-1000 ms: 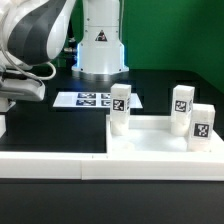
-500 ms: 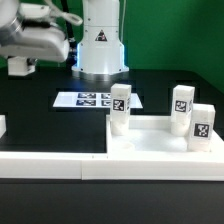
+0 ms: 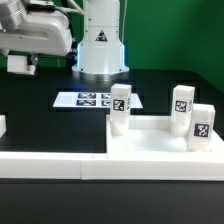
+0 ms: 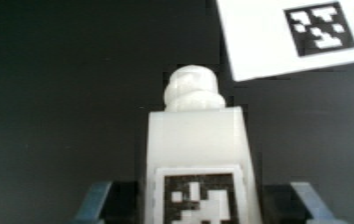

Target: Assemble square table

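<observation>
The square table's white slab (image 3: 150, 143) lies at the exterior view's right, with three tagged white legs (image 3: 121, 108) (image 3: 180, 104) (image 3: 202, 125) standing upright on it. High at the exterior view's left, my gripper (image 3: 20, 64) is shut on a fourth white leg (image 4: 197, 135) and holds it in the air above the black table. The wrist view shows that leg between my two fingers (image 4: 106, 200). Its tag (image 4: 200, 196) faces the camera and its rounded screw tip (image 4: 192, 88) points away.
The marker board (image 3: 90, 100) lies flat on the black table in front of the robot base (image 3: 100, 45); one corner also shows in the wrist view (image 4: 307, 35). A long low white barrier wall (image 3: 50, 166) runs along the front edge. A small white piece (image 3: 2, 125) shows at the left edge.
The arm has risen at the exterior view's left and carried the gripped leg up with it, most of it in the first half second. The slab and its three legs have not moved.
</observation>
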You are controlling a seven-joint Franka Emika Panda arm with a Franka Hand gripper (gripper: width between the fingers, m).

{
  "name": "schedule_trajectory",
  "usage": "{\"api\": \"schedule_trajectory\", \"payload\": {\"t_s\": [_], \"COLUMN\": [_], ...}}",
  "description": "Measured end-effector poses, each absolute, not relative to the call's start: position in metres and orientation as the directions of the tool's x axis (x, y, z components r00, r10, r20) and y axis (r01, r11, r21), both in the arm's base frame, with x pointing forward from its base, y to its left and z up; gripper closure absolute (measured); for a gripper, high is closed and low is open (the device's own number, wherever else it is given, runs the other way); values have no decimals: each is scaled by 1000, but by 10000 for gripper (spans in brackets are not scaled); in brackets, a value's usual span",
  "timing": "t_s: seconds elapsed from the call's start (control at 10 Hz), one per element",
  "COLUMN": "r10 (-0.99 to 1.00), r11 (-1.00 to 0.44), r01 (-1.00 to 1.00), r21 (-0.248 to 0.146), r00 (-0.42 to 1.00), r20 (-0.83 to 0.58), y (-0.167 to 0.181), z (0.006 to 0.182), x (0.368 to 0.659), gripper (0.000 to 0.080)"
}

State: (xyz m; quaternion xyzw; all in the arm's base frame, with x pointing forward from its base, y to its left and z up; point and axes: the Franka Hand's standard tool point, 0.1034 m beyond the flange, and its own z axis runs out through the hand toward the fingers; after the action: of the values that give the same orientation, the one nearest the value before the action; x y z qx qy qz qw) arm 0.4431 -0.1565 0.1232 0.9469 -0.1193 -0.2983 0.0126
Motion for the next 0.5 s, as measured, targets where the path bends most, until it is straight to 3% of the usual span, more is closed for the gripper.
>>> {"api": "schedule_trajectory", "payload": {"t_s": [0.3, 0.4, 0.5], "r10": [-347, -349, -324], "r11": [-937, -936, -944], "r01": [-311, -316, -302], "r21": [156, 156, 133], "r00": [861, 891, 924], "r20": [-371, -291, -203], "y": [-98, -86, -83], "z": [164, 171, 168], "x": [509, 534, 540], "gripper": [509, 509, 509]}}
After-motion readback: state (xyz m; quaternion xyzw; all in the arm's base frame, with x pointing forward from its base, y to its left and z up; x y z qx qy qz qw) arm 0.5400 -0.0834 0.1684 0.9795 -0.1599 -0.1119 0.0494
